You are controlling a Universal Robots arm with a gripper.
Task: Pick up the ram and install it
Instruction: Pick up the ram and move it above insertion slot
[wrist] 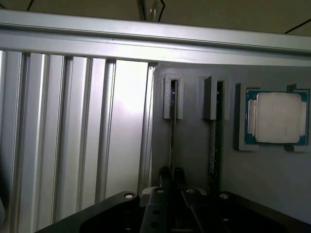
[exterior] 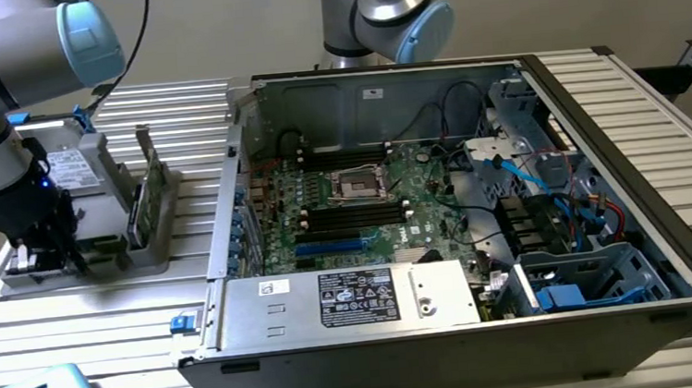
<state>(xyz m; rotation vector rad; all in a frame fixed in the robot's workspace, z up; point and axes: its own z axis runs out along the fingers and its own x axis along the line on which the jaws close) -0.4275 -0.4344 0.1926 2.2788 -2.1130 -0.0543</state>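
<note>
Wide overview, close wrist shot.
The exterior view looks down from high on the open computer case [exterior: 352, 110] and ribbed table [exterior: 84, 316]; the wrist view, near, faces past the gripper [wrist: 172, 177] onto the grey tray [wrist: 194, 145] both share.

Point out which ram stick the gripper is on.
The ram stick farther from the processor chip; the gripper grips it, the other stick stands free.

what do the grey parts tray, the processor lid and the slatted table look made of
Parts tray: matte grey with no glints, probably plastic. Processor lid: pale, softly brushed metal on a greenish board. Table: bright silver ribbed slats with sheen, likely aluminium.
</note>
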